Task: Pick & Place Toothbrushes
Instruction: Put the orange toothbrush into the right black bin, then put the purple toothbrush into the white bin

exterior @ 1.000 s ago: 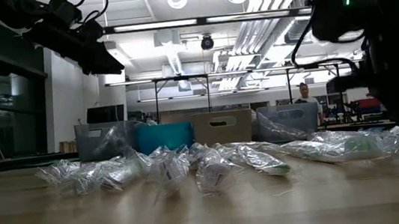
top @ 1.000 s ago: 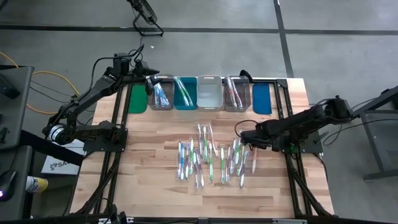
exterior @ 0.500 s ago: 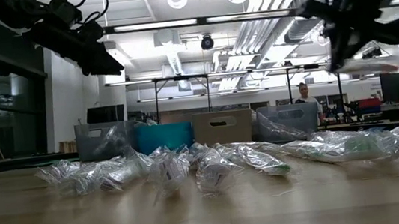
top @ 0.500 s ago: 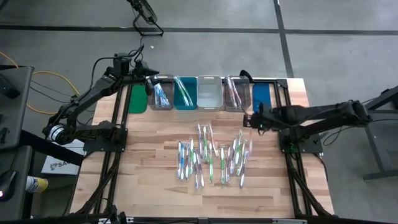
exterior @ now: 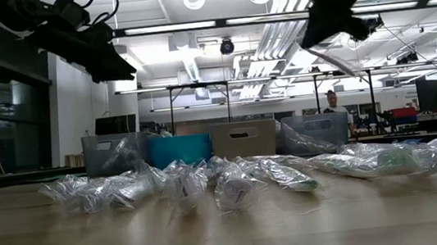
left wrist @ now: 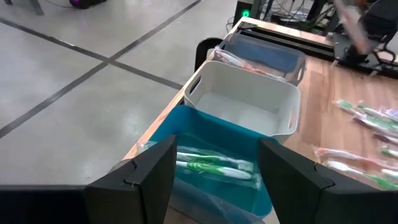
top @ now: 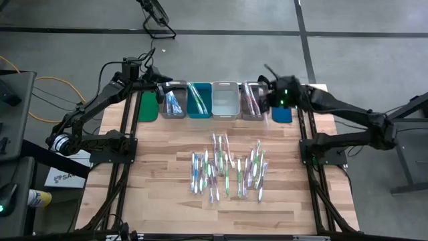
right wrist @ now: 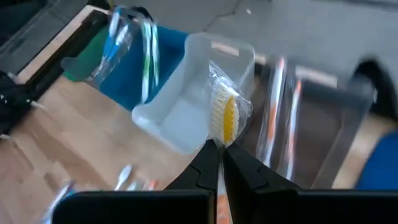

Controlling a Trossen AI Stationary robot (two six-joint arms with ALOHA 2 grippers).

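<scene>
Wrapped toothbrush (right wrist: pixel 225 112) pinched in closed right gripper (right wrist: pixel 219 151), carried above clear bin (top: pixel 253 100), presumably for sorted drop. Remaining toothbrushes (top: pixel 227 167) scattered mid-table. Left gripper (left wrist: pixel 214 165) spread wide, empty, above leftmost bin (left wrist: pixel 214 186).

Row of bins (top: pixel 225 100) sitting along the far edge of the surface (top: pixel 160 194), loose toothbrushes (top: pixel 227 167) lying mid-surface before them, left tool (top: pixel 162 86) hanging over the row's left end, right tool (top: pixel 266 100) carrying a wrapped toothbrush (right wrist: pixel 225 115) above the right-hand bins
</scene>
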